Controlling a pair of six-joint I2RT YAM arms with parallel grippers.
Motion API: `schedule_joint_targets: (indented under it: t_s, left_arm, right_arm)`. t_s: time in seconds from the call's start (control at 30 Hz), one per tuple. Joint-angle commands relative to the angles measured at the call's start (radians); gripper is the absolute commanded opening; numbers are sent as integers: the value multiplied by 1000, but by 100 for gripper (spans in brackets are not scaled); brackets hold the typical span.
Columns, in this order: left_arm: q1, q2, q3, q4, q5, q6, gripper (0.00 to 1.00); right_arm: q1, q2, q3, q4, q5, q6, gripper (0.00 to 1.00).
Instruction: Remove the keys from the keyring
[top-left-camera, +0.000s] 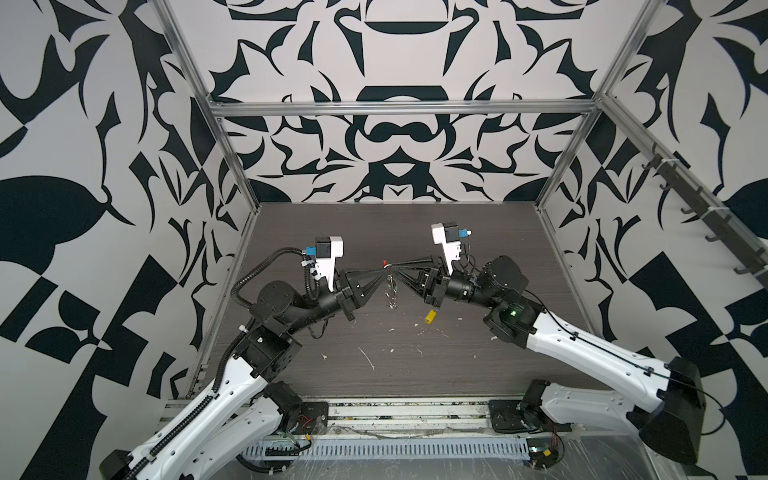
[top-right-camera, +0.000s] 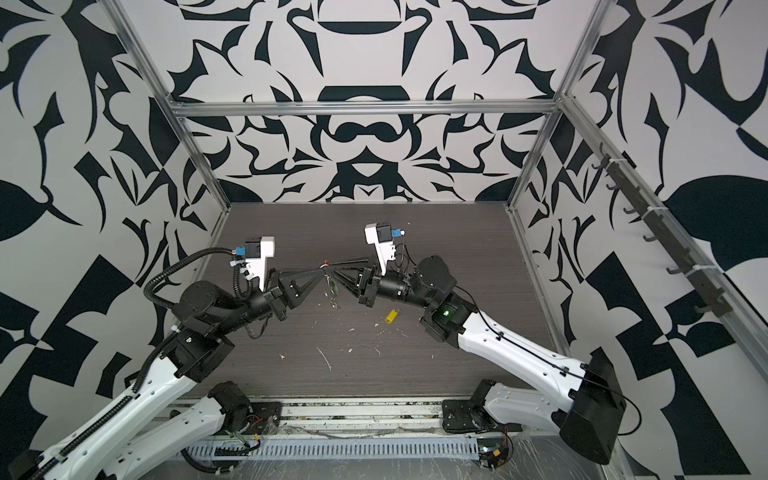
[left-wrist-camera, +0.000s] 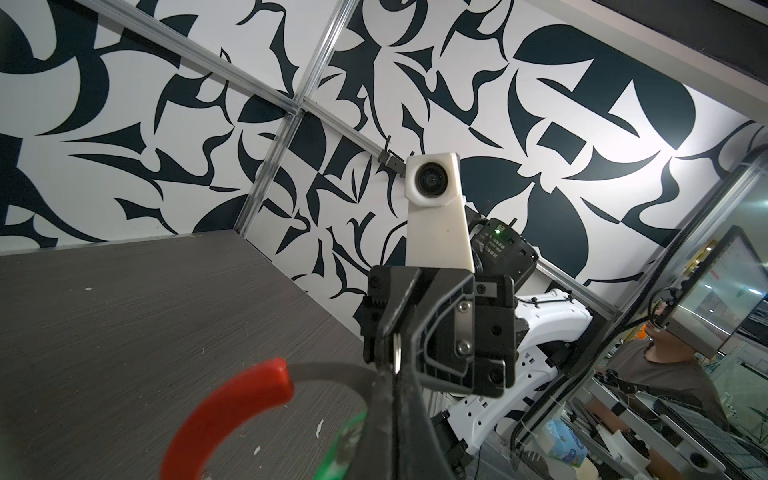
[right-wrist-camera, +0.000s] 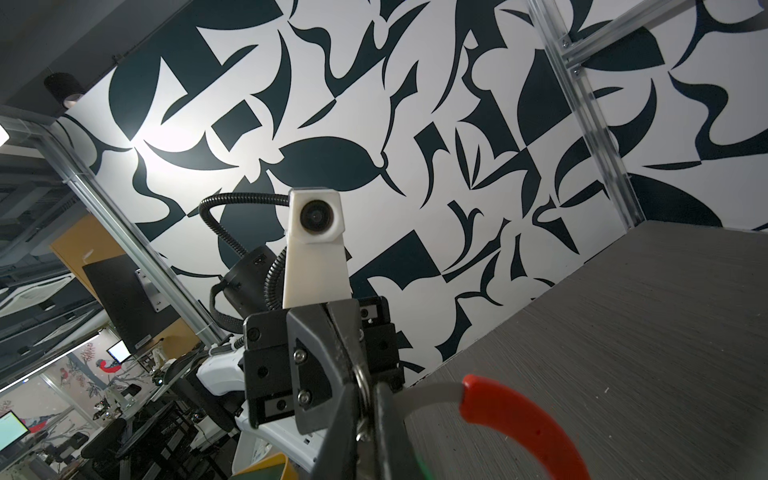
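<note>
Both grippers meet tip to tip above the middle of the table, with the keyring (top-left-camera: 390, 289) hanging between them. Its red sleeve (left-wrist-camera: 232, 403) curves away from the grey hoop (left-wrist-camera: 332, 368). My left gripper (left-wrist-camera: 392, 372) is shut on that hoop. My right gripper (right-wrist-camera: 365, 388) is shut on a small silver ring (right-wrist-camera: 364, 380) of the keyring. A green-headed key (left-wrist-camera: 345, 440) dangles blurred beside the left fingers. The yellow-headed key (top-left-camera: 431, 316) lies loose on the table under the right wrist, also seen as the yellow key (top-right-camera: 390, 316).
White flecks and a thin white scrap (top-left-camera: 368, 358) are scattered over the dark wood-grain table (top-left-camera: 478, 232) in front of the grippers. Aluminium frame posts (top-left-camera: 232, 166) and patterned walls close in the back and both sides.
</note>
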Motion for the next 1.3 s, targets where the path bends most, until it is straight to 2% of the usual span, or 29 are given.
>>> schedule_joint_targets:
  t_s: [0.0, 0.03, 0.13, 0.23, 0.27, 0.33, 0.53, 0.67, 0.93, 1.27]
  left_arm:
    - [-2, -2, -5, 42, 1, -12, 0]
    - [-2, -1, -5, 44, 2, -14, 0]
    - [-2, 1, 1, 35, 4, -18, 3]
    - [-2, -23, 14, -26, -4, -20, 38]
    - [-2, -36, 18, -52, -6, 2, 44]
    - [-2, -71, 29, -115, -7, 40, 47]
    - [-2, -61, 130, -343, 78, 123, 33]
    - [-1, -20, 191, -438, 151, 155, 32]
    - [-1, 60, 269, -515, 255, 187, 30]
    - [-1, 119, 322, -580, 322, 196, 19]
  right_arm:
    - [4, -6, 36, 55, -28, 0, 5]
    - [5, -7, 36, 51, -29, -1, 1]
    - [3, -27, 43, -2, -22, -34, 0]
    - [2, -69, 79, -167, -7, -130, 0]
    - [1, -80, 95, -219, -10, -161, 0]
    - [-5, -98, 136, -339, -28, -229, 0]
    - [-40, -88, 268, -635, -147, -413, 0]
    - [-64, -56, 352, -800, -208, -521, 0]
    - [-73, 0, 484, -1006, -291, -664, 0]
    - [-76, 54, 574, -1155, -324, -767, 0]
